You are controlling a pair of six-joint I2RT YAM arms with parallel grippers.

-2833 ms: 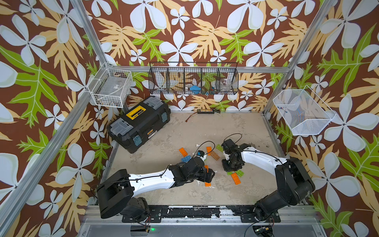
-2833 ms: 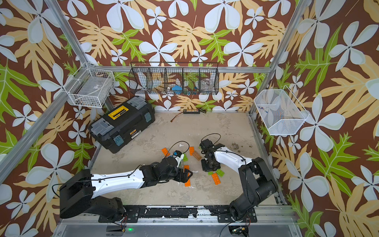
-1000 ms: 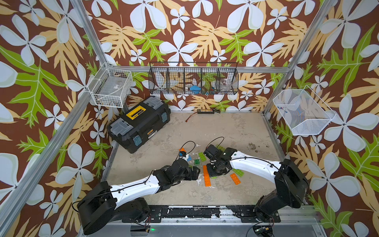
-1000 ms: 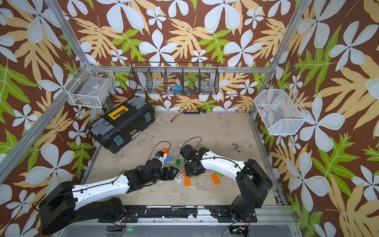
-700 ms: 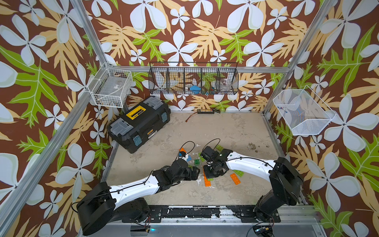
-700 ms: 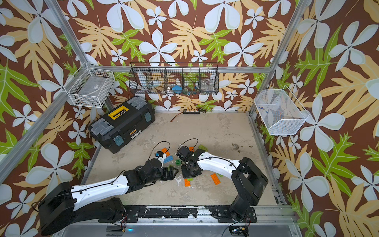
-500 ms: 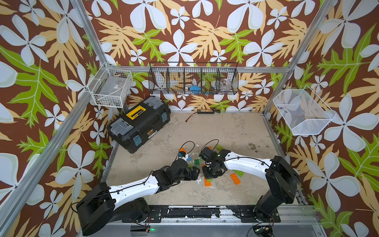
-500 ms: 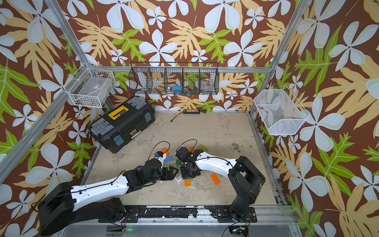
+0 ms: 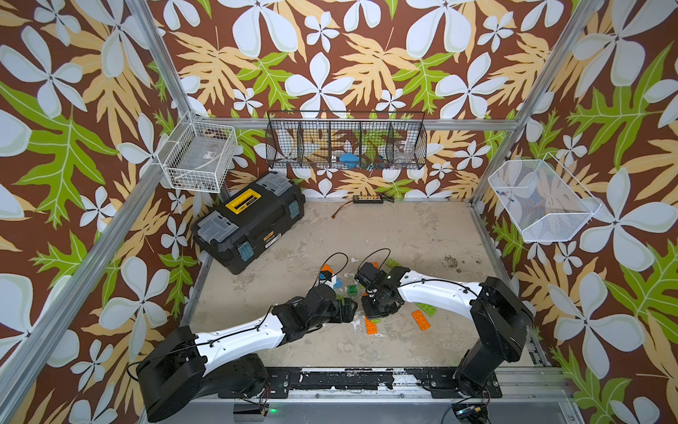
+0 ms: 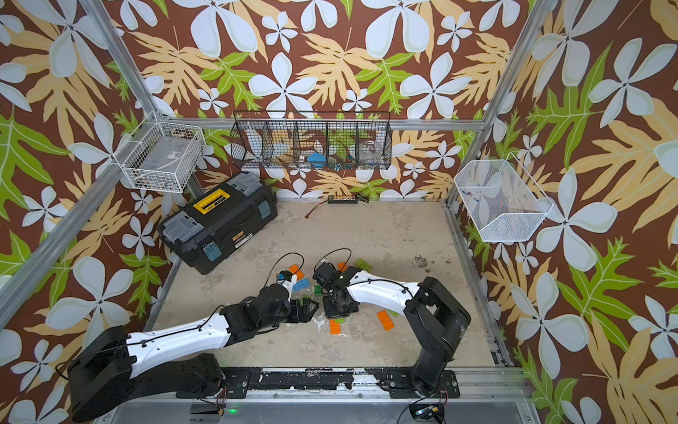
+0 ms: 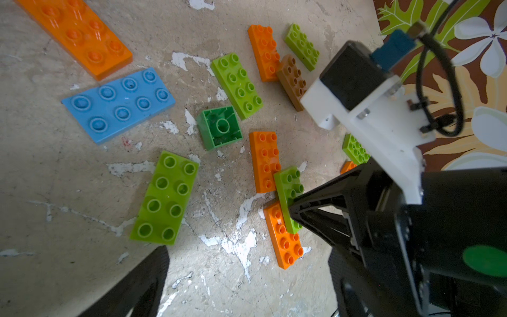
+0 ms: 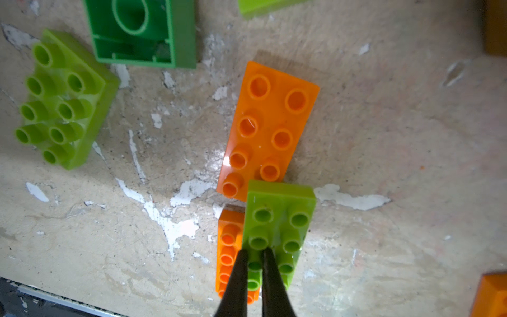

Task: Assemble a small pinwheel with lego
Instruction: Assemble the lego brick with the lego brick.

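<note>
Right wrist: right gripper [image 12: 254,252], closed, touches lime brick [image 12: 279,216] overlapping orange brick [image 12: 229,247].

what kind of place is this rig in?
Probably a robot lab test cell: aluminium frame with leaf-print backdrop, left arm and right arm on a base rail, toolbox on the tabletop.

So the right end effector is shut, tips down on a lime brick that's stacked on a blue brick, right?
Not blue. The brick under the lime brick is an orange brick, as the right wrist view shows. The rest holds: the right end effector is shut, with its tips down on the lime brick.
</note>
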